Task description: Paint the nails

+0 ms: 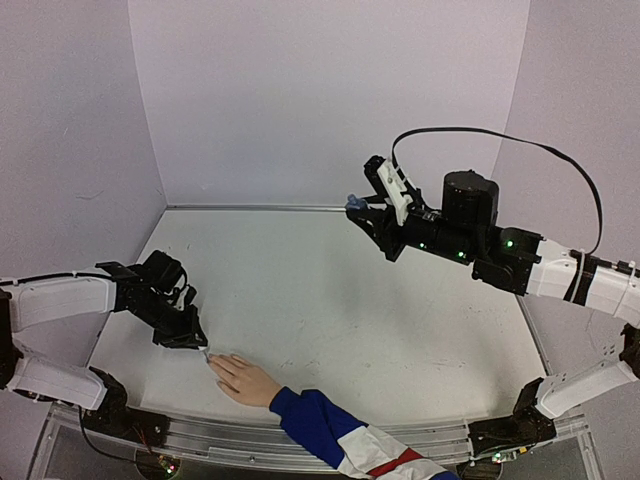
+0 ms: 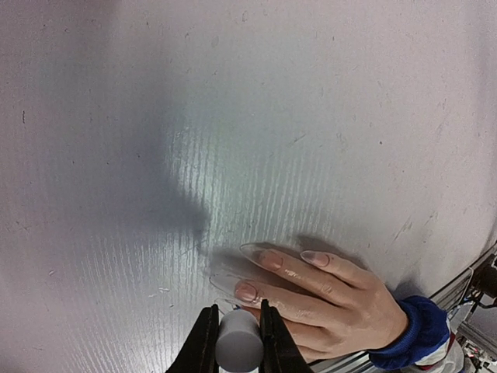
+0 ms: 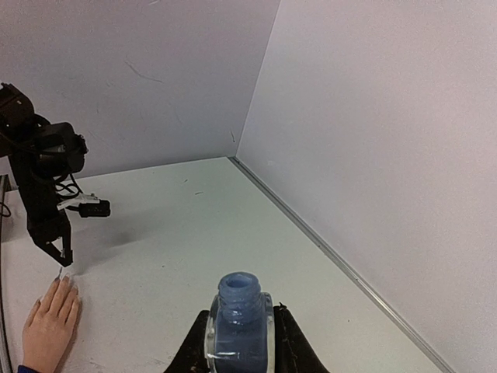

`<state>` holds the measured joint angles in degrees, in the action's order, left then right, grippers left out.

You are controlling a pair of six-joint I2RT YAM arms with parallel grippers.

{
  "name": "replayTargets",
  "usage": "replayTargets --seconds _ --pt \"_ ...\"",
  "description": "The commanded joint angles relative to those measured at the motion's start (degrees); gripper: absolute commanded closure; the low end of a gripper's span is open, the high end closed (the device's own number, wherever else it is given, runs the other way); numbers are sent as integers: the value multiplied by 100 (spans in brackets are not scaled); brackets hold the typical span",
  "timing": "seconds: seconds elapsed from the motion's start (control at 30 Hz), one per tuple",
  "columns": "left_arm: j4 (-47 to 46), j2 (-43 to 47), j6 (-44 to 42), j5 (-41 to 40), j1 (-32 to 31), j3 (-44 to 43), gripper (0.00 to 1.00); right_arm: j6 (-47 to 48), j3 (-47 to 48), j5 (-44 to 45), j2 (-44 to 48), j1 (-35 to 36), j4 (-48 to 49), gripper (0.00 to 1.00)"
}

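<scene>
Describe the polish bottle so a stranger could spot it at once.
Find the right gripper, raised near the back wall: it clamps the bottle. It is small, blue, uncapped; the white cap is in the left gripper by the hand.

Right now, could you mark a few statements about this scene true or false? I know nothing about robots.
The right gripper holds an uncapped blue bottle. True.
The hand lies palm down on the table. True.
The left gripper is empty. False: it is shut on a pale cap, close to the nails.
The bottle stands beside the hand. False: it is held in the air, far from the hand.
The sleeve is green. False: it is blue, white and red.
</scene>
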<state>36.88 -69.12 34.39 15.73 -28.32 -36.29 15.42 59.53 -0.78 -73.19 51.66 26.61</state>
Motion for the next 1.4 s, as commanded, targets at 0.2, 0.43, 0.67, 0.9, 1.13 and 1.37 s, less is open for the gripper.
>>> replayTargets --seconds 0.2,0.43,0.67,0.9,1.13,1.37 --pt "-252 -143 -76 -105 28 -129 100 14 41 -11 76 -33 431 100" --pt "-252 -208 -91 -157 28 -120 100 14 33 -2 68 -33 424 100" --pt "-254 -210 -99 -214 28 -98 100 22 41 7 51 -33 425 100" --pt "-234 -212 -94 -291 28 -72 100 22 41 7 50 -33 430 100" --pt "-208 -211 -95 -393 28 -63 100 22 50 7 41 -35 424 100" --pt "-179 -194 -105 -499 28 -82 100 14 50 -1 50 -33 428 100"
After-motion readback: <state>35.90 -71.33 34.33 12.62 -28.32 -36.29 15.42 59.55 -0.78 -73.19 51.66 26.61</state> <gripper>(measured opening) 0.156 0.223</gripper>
